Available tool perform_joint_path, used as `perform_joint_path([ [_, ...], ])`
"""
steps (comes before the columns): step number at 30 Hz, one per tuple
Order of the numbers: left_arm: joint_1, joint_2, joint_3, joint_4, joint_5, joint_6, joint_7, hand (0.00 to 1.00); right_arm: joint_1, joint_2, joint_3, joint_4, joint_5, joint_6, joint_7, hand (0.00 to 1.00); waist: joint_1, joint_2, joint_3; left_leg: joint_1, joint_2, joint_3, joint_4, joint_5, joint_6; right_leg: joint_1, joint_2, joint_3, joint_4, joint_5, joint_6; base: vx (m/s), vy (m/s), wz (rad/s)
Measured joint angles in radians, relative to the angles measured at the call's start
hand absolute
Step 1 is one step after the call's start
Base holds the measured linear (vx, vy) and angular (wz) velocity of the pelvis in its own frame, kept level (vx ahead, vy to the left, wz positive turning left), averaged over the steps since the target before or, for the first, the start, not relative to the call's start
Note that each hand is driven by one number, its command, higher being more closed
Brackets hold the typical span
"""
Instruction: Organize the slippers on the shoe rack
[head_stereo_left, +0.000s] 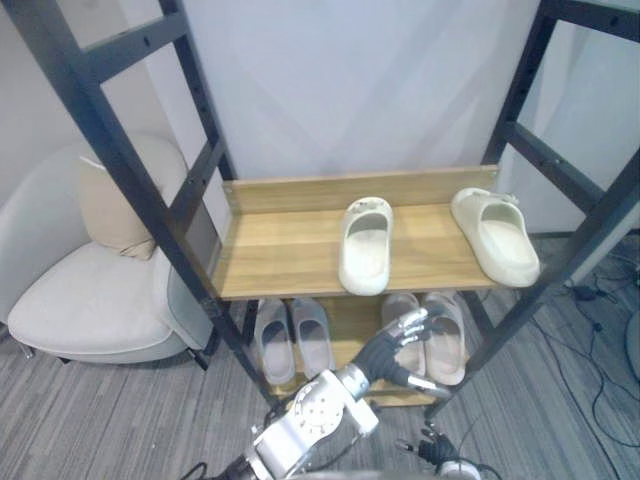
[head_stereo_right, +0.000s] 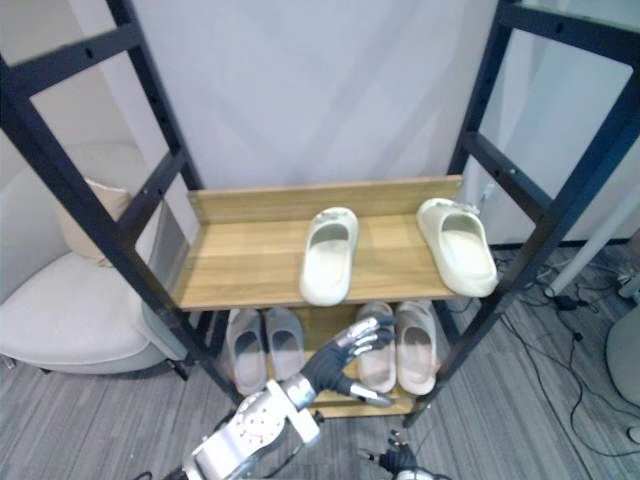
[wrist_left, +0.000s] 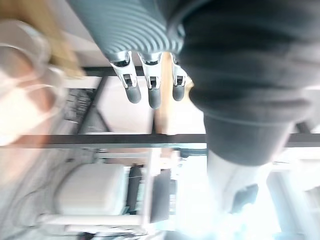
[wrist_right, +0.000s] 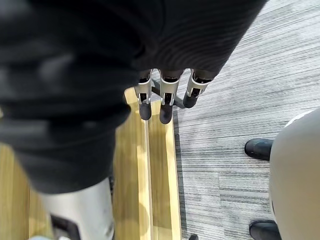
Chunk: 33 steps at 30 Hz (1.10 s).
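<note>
Left hand (head_stereo_left: 388, 352) hovers below the upper shelf (head_stereo_left: 290, 262) of the shoe rack (head_stereo_left: 140, 190), fingers spread and holding nothing. The middle slipper (head_stereo_left: 365, 245) lies at the shelf's centre, and the right slipper (head_stereo_left: 495, 235) lies angled at the shelf's right end, well apart. Pairing them likely means rising clear of the shelf's front edge and drawing one alongside the other, toes level. Right hand (wrist_right: 165, 107) hangs slack and empty.

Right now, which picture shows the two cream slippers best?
The right eye view: both slippers lie whole on the upper shelf, one near the middle and one near the right end. The left eye view shows them whole too, one nearer its right edge. The wrist views face rack bars, wood and floor instead.
</note>
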Motion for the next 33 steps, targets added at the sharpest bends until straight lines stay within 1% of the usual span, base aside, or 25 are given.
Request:
perform_joint_path([
  [4,-0.053,0.000,0.006,-0.014,-0.017,-0.001,0.042,0.00,-0.001,0.002,0.005,0.001,0.000,0.002,-0.004,0.00,0.000,-0.006,-0.004,-0.002,-0.001,-0.002,0.000,0.000,0.000,0.000,0.000,-0.003,-0.002,0.003,0.002,0.00,-0.002,0.01],
  [8,-0.124,-0.017,0.049,-0.018,-0.015,-0.001,0.084,0.00,0.000,0.001,0.008,0.004,0.001,0.003,-0.011,0.00,-0.001,-0.008,-0.004,-0.004,-0.001,-0.001,0.000,0.000,0.000,-0.001,-0.006,-0.001,-0.002,0.003,0.002,0.00,0.000,0.00],
  [12,-0.224,-0.042,0.131,-0.014,0.032,-0.005,0.122,0.00,0.000,0.002,0.007,0.002,0.000,0.004,-0.016,0.00,-0.005,-0.008,-0.003,-0.005,-0.001,0.000,0.000,0.000,0.000,-0.004,-0.004,0.000,0.001,0.002,0.002,0.00,0.000,0.00],
  [13,-0.225,-0.048,0.169,0.014,0.048,-0.025,0.131,0.00,-0.001,0.004,0.006,-0.001,0.000,0.004,-0.016,0.00,-0.009,-0.008,-0.004,-0.004,-0.001,0.000,0.000,0.000,0.000,-0.004,-0.001,0.000,0.001,0.002,0.002,0.00,0.000,0.00],
  [14,-0.224,-0.057,0.197,0.044,0.056,-0.024,0.139,0.00,-0.002,0.006,0.004,-0.003,0.000,0.004,-0.016,0.00,-0.015,-0.008,-0.004,-0.004,0.000,0.000,0.000,0.000,0.000,-0.003,-0.001,0.000,0.001,0.002,0.002,0.00,0.000,0.00],
  [15,-0.225,-0.052,0.214,0.075,0.040,-0.019,0.159,0.00,-0.001,0.006,0.004,-0.004,0.000,0.004,-0.018,0.00,-0.019,-0.007,-0.004,-0.005,0.001,0.001,0.000,0.000,0.000,-0.005,-0.003,0.002,0.001,0.002,0.002,0.00,0.000,0.00],
  [16,-0.227,-0.053,0.222,0.081,0.060,-0.009,0.169,0.00,0.000,0.006,0.003,-0.004,0.000,0.004,-0.018,0.00,-0.017,-0.006,-0.005,-0.007,0.002,0.002,0.000,-0.001,0.000,-0.008,-0.004,0.002,0.003,0.002,0.002,0.00,0.000,0.00],
  [17,-0.253,-0.052,0.237,0.088,0.125,0.006,0.174,0.00,0.000,0.005,0.002,-0.005,-0.001,0.005,-0.018,0.00,-0.014,-0.008,-0.004,-0.014,0.002,0.002,0.000,-0.001,-0.001,-0.016,-0.004,0.003,0.004,0.001,0.002,0.00,0.000,0.00],
  [18,-0.306,-0.051,0.257,0.114,0.188,0.008,0.175,0.00,0.000,0.003,0.002,-0.008,-0.001,0.005,-0.018,0.00,-0.014,-0.011,-0.002,-0.024,0.001,0.002,0.000,-0.001,0.000,-0.027,-0.005,0.004,0.006,0.001,0.002,-0.02,-0.001,-0.03],
  [19,-0.352,-0.050,0.280,0.139,0.217,0.010,0.177,0.00,0.000,0.004,0.002,-0.012,0.000,0.006,-0.018,0.00,-0.015,-0.007,-0.002,-0.028,0.001,0.004,0.000,0.000,0.000,-0.033,-0.005,0.007,0.007,0.002,0.002,-0.01,0.006,-0.10],
  [20,-0.416,-0.049,0.332,0.165,0.239,0.020,0.180,0.00,0.003,0.005,0.001,-0.022,-0.001,0.008,-0.018,0.00,-0.019,-0.008,-0.001,-0.034,0.001,0.012,0.000,0.001,0.002,-0.041,-0.005,0.014,0.010,0.004,0.000,0.02,0.015,-0.18],
  [22,-0.505,-0.049,0.426,0.188,0.257,0.025,0.224,0.00,0.016,0.012,-0.006,-0.056,-0.002,0.011,-0.017,0.00,-0.031,-0.012,0.001,-0.036,0.001,0.024,0.001,0.002,0.003,-0.044,-0.005,0.024,0.013,0.007,0.000,0.04,0.016,-0.16],
  [24,-0.556,-0.045,0.457,0.200,0.274,0.027,0.260,0.00,0.025,0.014,-0.007,-0.078,-0.005,0.013,-0.014,0.00,-0.042,-0.017,0.004,-0.038,0.000,0.025,0.001,0.002,0.004,-0.047,-0.007,0.025,0.014,0.006,0.000,0.03,0.010,-0.05],
  [26,-0.562,-0.040,0.462,0.203,0.309,0.030,0.277,0.00,0.026,0.017,-0.009,-0.082,-0.006,0.013,-0.009,0.00,-0.046,-0.018,0.006,-0.040,-0.001,0.028,0.001,-0.001,0.007,-0.051,-0.007,0.031,0.015,0.006,0.000,0.03,0.011,-0.07],
  [28,-0.562,-0.040,0.463,0.232,0.342,0.044,0.283,0.00,0.028,0.018,-0.010,-0.088,-0.014,0.013,-0.003,0.00,-0.049,-0.018,0.006,-0.039,-0.002,0.030,0.001,-0.003,0.009,-0.052,-0.008,0.035,0.015,0.006,0.000,0.01,0.009,-0.05],
  [33,-0.563,-0.040,0.499,0.288,0.360,0.053,0.306,0.00,0.047,0.031,-0.021,-0.126,-0.021,0.010,0.002,0.00,-0.054,-0.013,0.010,-0.031,0.000,0.051,0.001,-0.008,0.010,-0.056,-0.007,0.057,0.020,0.006,0.000,-0.02,0.004,-0.12],
])
